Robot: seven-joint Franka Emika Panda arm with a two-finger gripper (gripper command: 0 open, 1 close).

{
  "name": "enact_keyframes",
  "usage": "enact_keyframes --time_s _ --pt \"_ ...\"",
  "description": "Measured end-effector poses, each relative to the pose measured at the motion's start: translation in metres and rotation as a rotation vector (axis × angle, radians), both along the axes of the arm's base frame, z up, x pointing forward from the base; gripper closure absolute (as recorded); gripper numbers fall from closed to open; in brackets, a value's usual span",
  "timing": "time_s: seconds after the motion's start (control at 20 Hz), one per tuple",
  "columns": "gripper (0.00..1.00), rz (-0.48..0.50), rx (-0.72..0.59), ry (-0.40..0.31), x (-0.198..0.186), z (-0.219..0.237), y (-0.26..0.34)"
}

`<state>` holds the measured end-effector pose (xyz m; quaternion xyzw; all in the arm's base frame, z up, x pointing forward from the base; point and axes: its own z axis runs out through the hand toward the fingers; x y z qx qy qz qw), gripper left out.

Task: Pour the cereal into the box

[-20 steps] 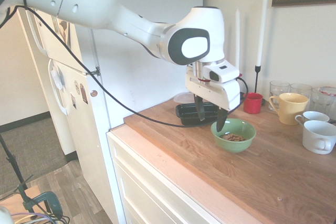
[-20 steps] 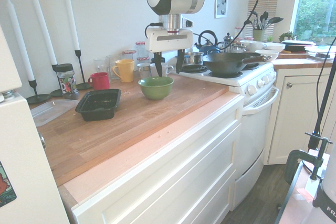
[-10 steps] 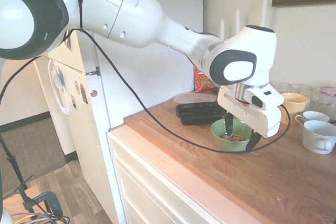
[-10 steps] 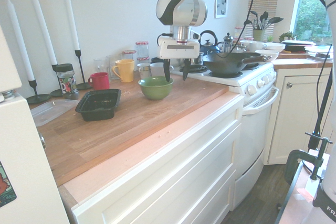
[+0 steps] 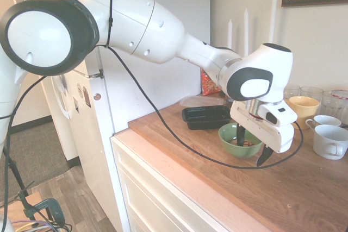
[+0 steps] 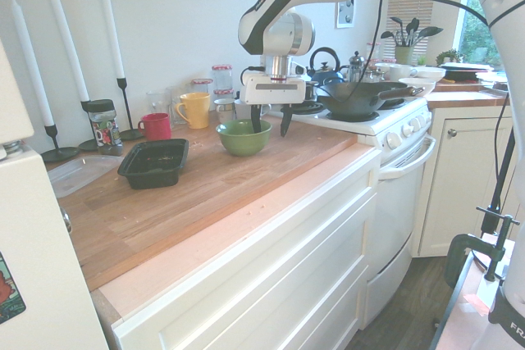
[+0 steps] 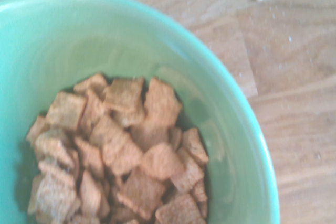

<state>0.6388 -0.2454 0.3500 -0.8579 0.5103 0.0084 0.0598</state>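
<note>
The green bowl [image 5: 239, 139] stands on the wooden surface [image 5: 304, 183] and holds the cereal [image 7: 115, 156], a small heap of tan-brown square flakes lying in its bottom. The box [image 6: 154, 161], a shallow black tray with rounded corners, sits well apart from the bowl along the surface, and nothing shows inside it. The hand [image 6: 268, 121] points straight down at the bowl's rim with its two dark fingers [image 6: 285, 123] spread wide and holding nothing; one finger dips inside the bowl while the other hangs outside the wall (so the rim lies between them). A yellow mug [image 6: 194, 109] and a red cup [image 6: 155, 126] stand behind.
</note>
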Motion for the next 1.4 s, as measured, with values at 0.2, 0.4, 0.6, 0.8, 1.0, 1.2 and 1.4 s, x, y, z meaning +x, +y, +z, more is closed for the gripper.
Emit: enact_keyframes --time_s 0.2,0.4,0.6,0.8,1.0,1.2,1.4 --pt "1.00 0.003 0.006 0.011 0.009 -0.008 -0.001" --pt "1.00 0.004 0.012 0.015 0.015 -0.016 0.000" --pt "1.00 0.004 0.016 0.013 0.016 -0.016 0.001" --pt "1.00 0.004 0.023 0.016 0.017 -0.019 0.004" --pt "1.00 0.005 0.023 0.015 0.017 -0.019 0.004" --pt "1.00 0.006 0.022 0.013 0.018 -0.018 0.005" --pt "1.00 0.008 0.021 0.010 0.019 -0.016 0.006"
